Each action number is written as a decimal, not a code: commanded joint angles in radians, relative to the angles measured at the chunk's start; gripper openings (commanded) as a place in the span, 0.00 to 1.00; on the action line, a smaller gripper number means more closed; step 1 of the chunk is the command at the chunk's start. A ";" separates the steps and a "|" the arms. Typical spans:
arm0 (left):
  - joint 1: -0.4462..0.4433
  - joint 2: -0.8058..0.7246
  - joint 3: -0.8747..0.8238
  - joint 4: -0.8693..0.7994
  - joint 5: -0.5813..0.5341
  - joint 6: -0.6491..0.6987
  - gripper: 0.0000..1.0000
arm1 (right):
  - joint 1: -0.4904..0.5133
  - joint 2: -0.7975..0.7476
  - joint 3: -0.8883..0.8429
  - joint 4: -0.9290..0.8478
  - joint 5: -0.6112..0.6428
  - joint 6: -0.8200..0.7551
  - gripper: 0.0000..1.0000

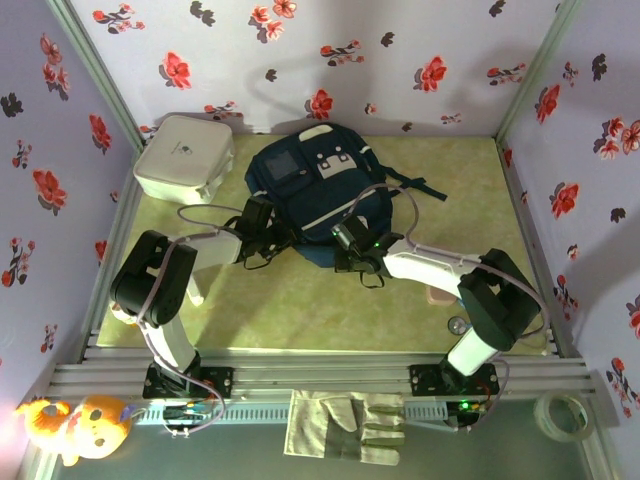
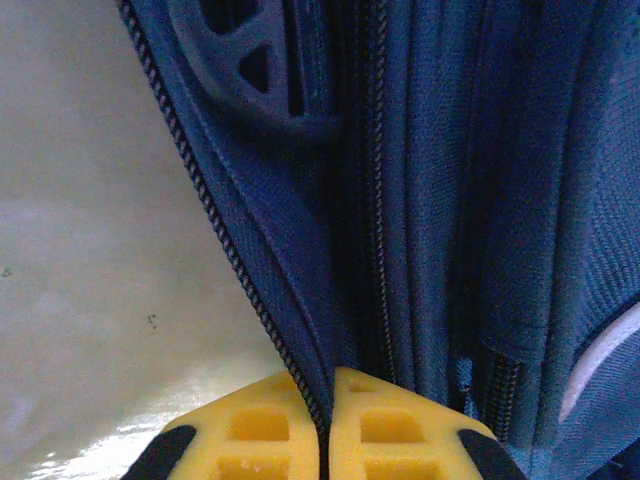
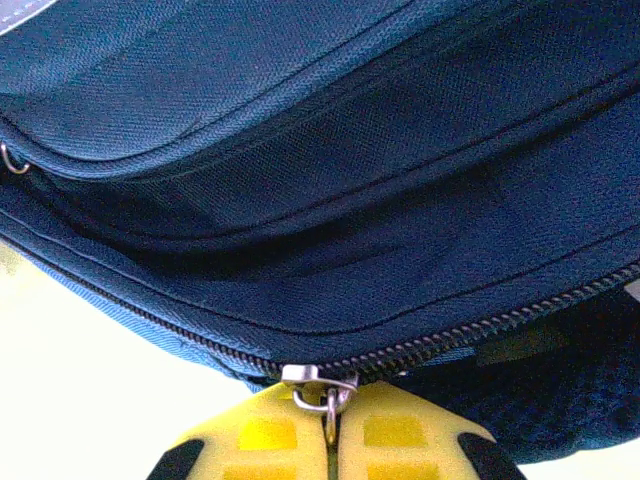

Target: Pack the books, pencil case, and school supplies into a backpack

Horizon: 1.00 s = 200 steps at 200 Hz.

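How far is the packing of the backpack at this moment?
Done: nothing I can confirm; the backpack lies on the table and its inside is hidden. In hand: the right fingers pinch the zipper pull, and the left fingers clamp its fabric beside a zipper, seemingly to work the zip. Left: any loading, and closing the bag.

The top camera looks steeply down from 6 o'clock across the whole pale green table [image 1: 300,325]. Both wrist cameras sit very close to the navy-blue fabric backpack [image 1: 305,190], left at its 7 o'clock edge, right at 5 o'clock. All three views share that near edge.
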 commanded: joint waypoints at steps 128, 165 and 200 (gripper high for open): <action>0.043 -0.035 0.178 -0.276 -0.115 0.310 0.18 | -0.074 -0.091 -0.068 0.031 -0.099 -0.051 0.02; 0.091 -0.131 0.155 -0.371 -0.153 0.359 0.47 | 0.010 0.005 -0.006 0.171 -0.199 -0.036 0.02; 0.108 -0.240 0.081 -0.399 -0.167 0.327 0.60 | 0.073 0.149 0.132 0.237 -0.242 -0.015 0.02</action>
